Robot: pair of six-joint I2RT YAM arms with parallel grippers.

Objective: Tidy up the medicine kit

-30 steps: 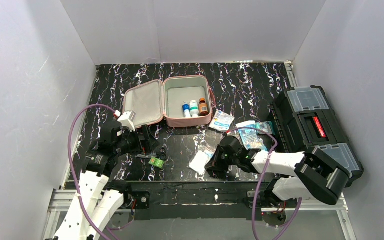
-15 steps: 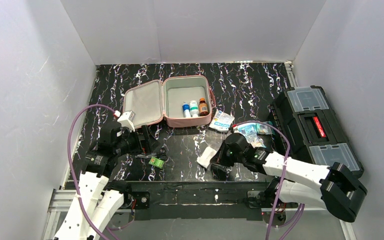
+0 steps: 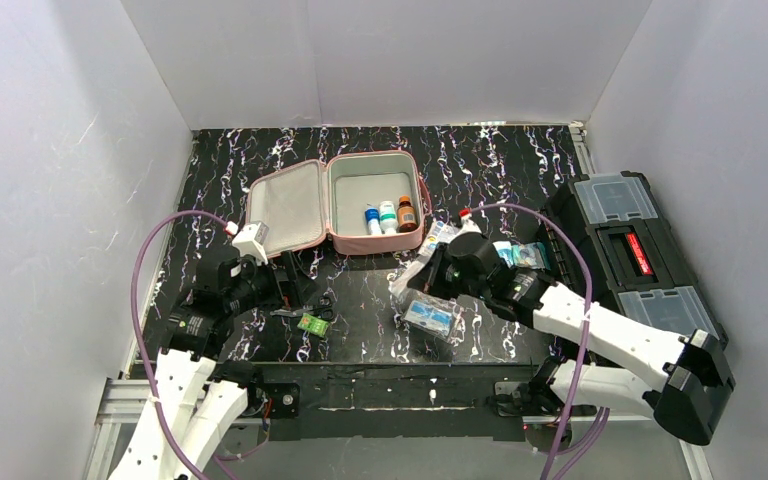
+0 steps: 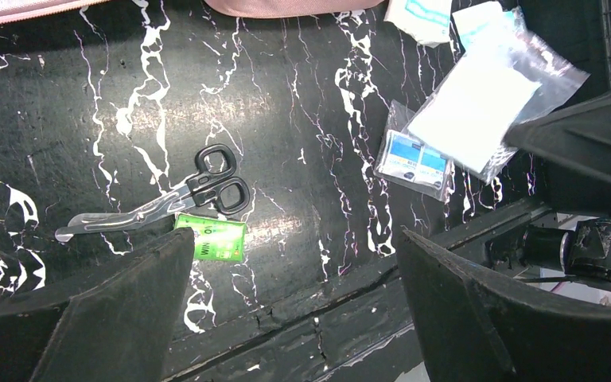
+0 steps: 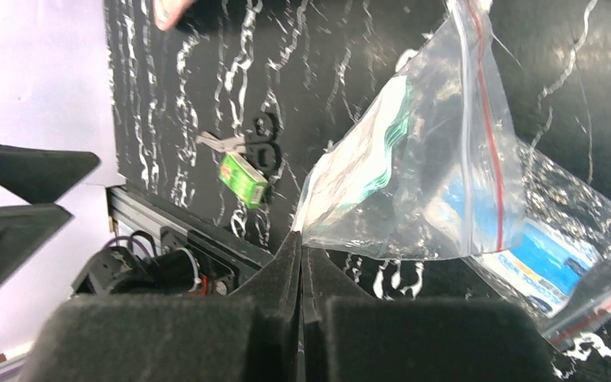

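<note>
Right gripper [image 5: 301, 239], on the near side of the open pink soft zip medicine kit [image 3: 352, 185], clamps a corner of a clear plastic zip bag [image 5: 414, 175]; contents indistinct. Left gripper [image 4: 294, 239] fully spread, empty.

Bottle labels [image 3: 388, 216] inside the medicine kit [image 3: 360, 185] (too small) illegible.

3 bottles [image 3: 388, 216] stand inside the medicine kit [image 3: 355, 185].

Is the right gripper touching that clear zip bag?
Touching. In the right wrist view, the right gripper has its jaws shut on a corner of the clear zip bag.
</note>
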